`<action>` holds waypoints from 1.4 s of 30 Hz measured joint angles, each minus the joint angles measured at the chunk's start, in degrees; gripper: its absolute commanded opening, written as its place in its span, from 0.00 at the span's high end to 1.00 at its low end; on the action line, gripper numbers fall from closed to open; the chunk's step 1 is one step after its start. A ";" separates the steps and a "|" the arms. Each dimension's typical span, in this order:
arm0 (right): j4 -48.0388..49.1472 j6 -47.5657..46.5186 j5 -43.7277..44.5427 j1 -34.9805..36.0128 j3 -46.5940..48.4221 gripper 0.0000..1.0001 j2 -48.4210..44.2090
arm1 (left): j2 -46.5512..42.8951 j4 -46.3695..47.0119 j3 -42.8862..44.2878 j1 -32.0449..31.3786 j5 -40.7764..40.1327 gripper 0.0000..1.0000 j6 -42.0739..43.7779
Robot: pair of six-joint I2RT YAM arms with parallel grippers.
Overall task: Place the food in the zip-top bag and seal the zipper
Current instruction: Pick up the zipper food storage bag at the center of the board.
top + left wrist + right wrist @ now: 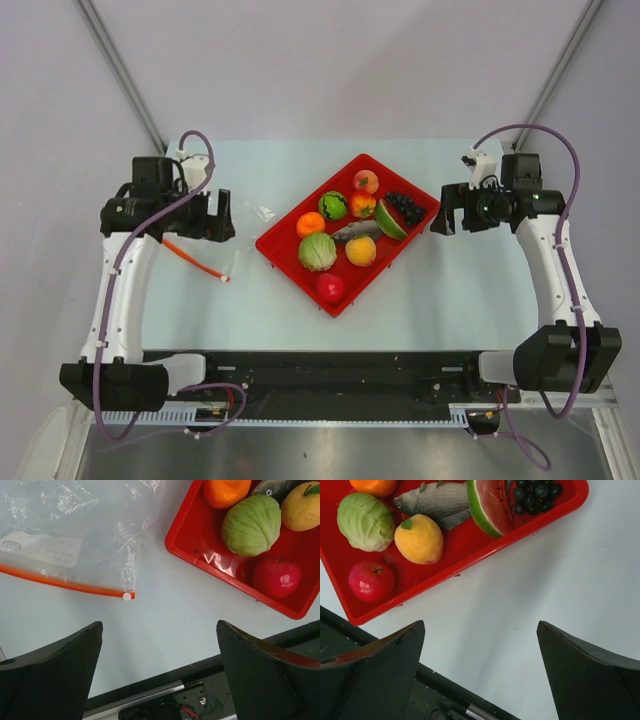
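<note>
The food lies in a red tray: cabbage, oranges, striped melon, peach, watermelon slice, grapes, fish, red apple. The clear zip-top bag lies flat left of the tray, with its orange zipper, white slider and white label. My left gripper hovers over the bag, open and empty. My right gripper hovers right of the tray, open and empty.
The table's near edge with a black rail lies well below both grippers. The tray rim sits at an angle. Bare table shows between bag and tray and to the tray's right.
</note>
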 measured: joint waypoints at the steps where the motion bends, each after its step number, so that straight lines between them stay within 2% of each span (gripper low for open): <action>1: -0.02 0.02 -0.15 0.15 0.00 0.00 0.00 | 0.00 -0.39 0.28 0.00 -0.24 0.00 0.17; 5: -0.02 0.02 -0.70 0.83 0.00 0.00 0.00 | 0.63 -1.79 2.71 0.00 -0.92 0.00 2.75; 9: -0.04 0.15 -1.18 1.77 0.00 0.00 0.04 | 2.89 -3.23 5.53 0.02 -3.45 0.00 8.94; 15: -0.39 0.20 -1.90 4.57 0.00 0.00 0.26 | 5.90 -5.09 6.75 1.38 -4.46 0.00 24.90; 20: -0.50 0.20 -2.47 5.38 0.00 0.00 1.09 | 7.23 -7.04 6.60 7.74 -3.17 0.02 41.57; 25: -0.66 0.22 -2.45 6.27 0.00 0.00 2.64 | 5.84 -3.78 -0.74 14.19 0.31 0.04 62.73; 28: -0.68 0.63 -2.25 7.58 0.00 0.00 3.26 | 4.59 -1.46 -7.87 17.05 1.16 0.09 77.15; 29: -0.68 0.74 -2.05 8.15 0.00 0.00 3.43 | 4.96 -0.92 -9.46 17.57 1.11 0.09 81.42; 31: -0.68 0.94 -1.44 9.49 0.00 0.00 3.85 | 7.48 0.04 -10.62 18.25 1.16 0.00 88.67; 32: -0.66 0.96 -1.20 10.14 0.00 0.00 4.09 | 9.22 1.03 -10.62 18.58 1.29 0.00 91.86; 37: -0.79 0.90 0.13 11.72 0.00 0.00 5.68 | 15.82 9.77 -12.87 20.55 2.19 0.00 100.52; 42: -0.90 0.85 1.29 11.74 0.00 0.00 7.41 | 17.70 15.58 -17.97 20.85 3.37 0.01 103.47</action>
